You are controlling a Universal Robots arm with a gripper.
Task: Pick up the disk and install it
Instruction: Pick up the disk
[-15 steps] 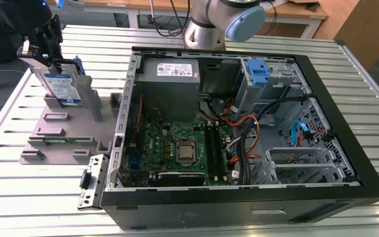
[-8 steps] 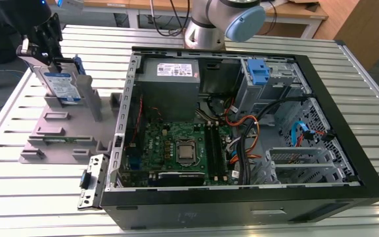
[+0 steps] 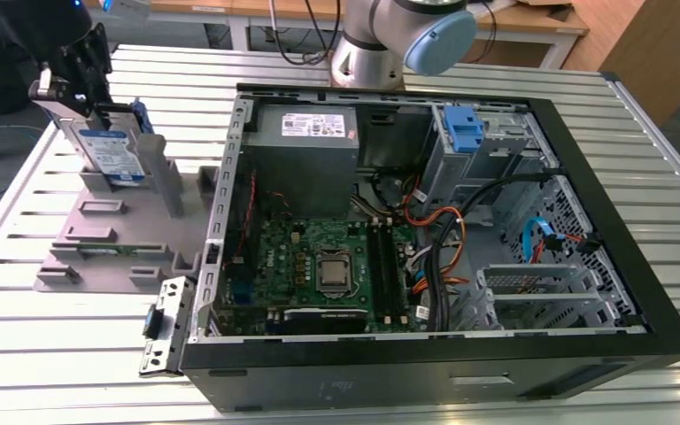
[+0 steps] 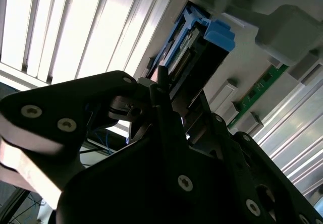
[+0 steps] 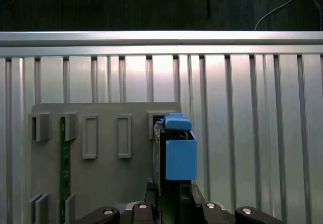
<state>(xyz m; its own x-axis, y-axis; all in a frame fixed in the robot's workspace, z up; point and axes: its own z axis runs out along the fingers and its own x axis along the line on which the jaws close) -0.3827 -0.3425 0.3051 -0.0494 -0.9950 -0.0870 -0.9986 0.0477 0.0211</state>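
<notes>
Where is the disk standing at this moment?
In the exterior view, the disk stands upright in the grey fixture at the exterior view's left, outside the open computer case and just below the gripper.

Open computer case (image 3: pixel 435 370) lies on side on ribbed metal desk (image 3: pixel 57 354). Inside: grey power supply (image 3: pixel 305 146) with white label, green motherboard (image 3: pixel 305 257), orange and black cables (image 3: pixel 444 232), blue bracket (image 3: pixel 463 133) in drive cage. Grey slotted holder (image 3: pixel 121 235) just beside case, on exterior view's left; green memory stick (image 5: pixel 64 168) in one slot.
</notes>
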